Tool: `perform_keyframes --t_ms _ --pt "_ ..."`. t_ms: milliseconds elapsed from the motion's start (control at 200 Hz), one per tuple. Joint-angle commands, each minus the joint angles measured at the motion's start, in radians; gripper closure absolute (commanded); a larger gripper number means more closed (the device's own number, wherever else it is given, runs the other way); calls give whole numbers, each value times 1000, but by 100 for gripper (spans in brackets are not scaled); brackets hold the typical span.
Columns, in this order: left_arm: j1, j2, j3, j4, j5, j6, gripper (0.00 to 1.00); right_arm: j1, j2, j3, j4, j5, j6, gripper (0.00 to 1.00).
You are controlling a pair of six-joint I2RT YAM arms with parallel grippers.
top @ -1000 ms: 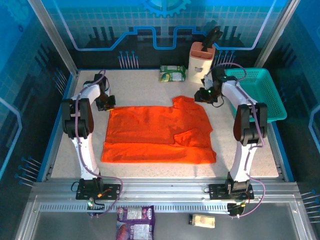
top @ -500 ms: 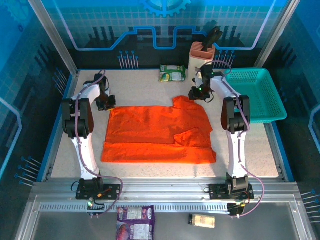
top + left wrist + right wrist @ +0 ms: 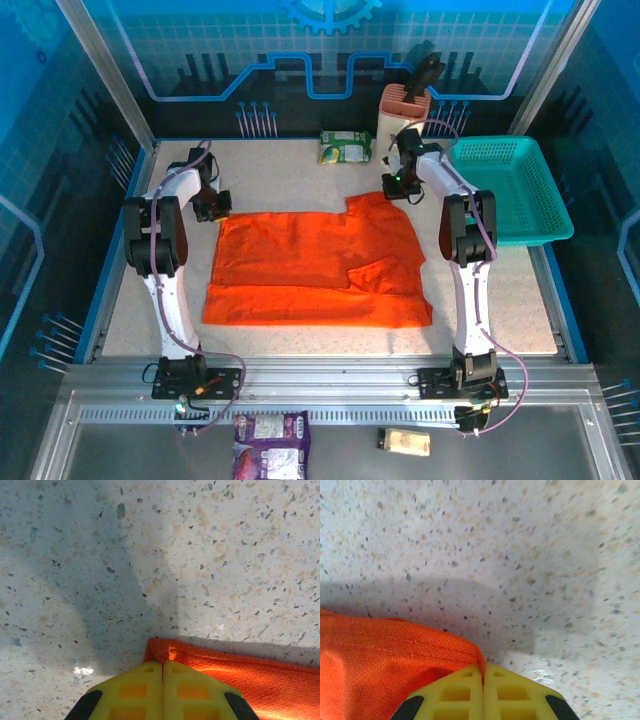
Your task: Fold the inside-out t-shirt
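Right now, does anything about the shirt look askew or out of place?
Yes: the orange t-shirt isn't flat. A sleeve lies doubled over onto its body on the right, and the far right corner juts past the far edge, with the right tool shut on it. The left tool pinches the far left corner.

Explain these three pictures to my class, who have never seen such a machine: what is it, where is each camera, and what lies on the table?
Two robot arms are bolted at the near edge of a speckled table. The wide picture comes from a fixed camera above and behind them. The other two come from a small camera on each wrist, looking past its yellow fingers. An orange t-shirt lies spread out. The left gripper is shut on its far left corner, and the right gripper is shut on its far right edge. A teal basket, a white holder and a green packet sit further back.
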Motion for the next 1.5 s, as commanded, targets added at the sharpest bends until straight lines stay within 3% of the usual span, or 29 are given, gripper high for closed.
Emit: perform_keyframes --t_ms 0,410,675,810,991,1496 --pt "15 13 40 -28 9 -16 100 5 -76 58 6 41 -13 95" --pt "17 34 102 -42 -2 2 100 4 65 263 -96 40 -89 99" --pt "18 55 119 -24 -11 2 100 10 94 265 -45 240 -198 100" --pt "18 46 125 -4 19 -8 100 22 46 209 28 286 -255 100" --pt "18 -8 100 3 32 -32 100 36 -90 94 69 251 -240 100" --pt "21 -330 -220 121 1 -109 100 37 -495 -389 92 242 -106 100"
